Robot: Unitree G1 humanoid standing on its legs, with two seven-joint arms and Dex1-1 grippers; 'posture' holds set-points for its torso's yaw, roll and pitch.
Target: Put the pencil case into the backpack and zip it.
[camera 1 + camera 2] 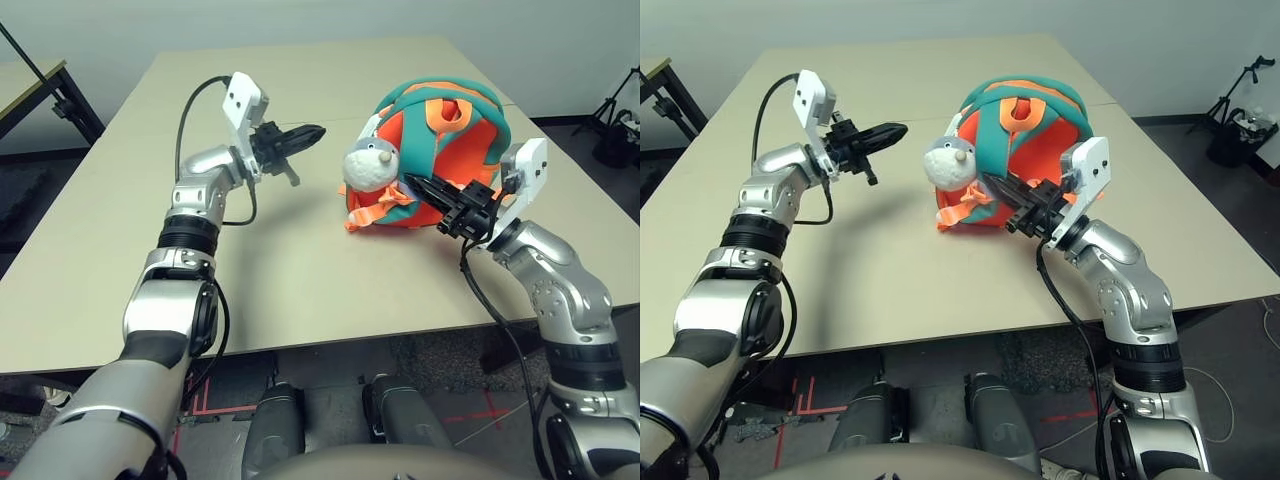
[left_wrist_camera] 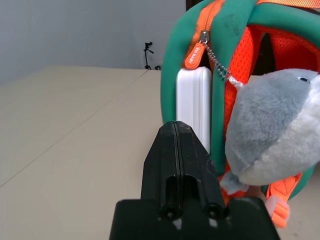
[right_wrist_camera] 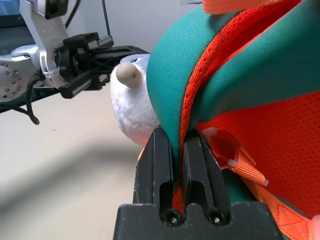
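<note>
The orange backpack with teal trim stands at the middle right of the table, its grey-white plush head facing me. In the left wrist view the white pencil case stands inside the backpack's open side slot, under the orange zipper pull. My left gripper hovers just left of the plush head, shut and holding nothing. My right gripper is shut on the backpack's teal and orange edge, low on its near left side.
The beige table has free room to the left and in front of the backpack. Another table stands at far left. A black tripod with gear stands on the floor at far right.
</note>
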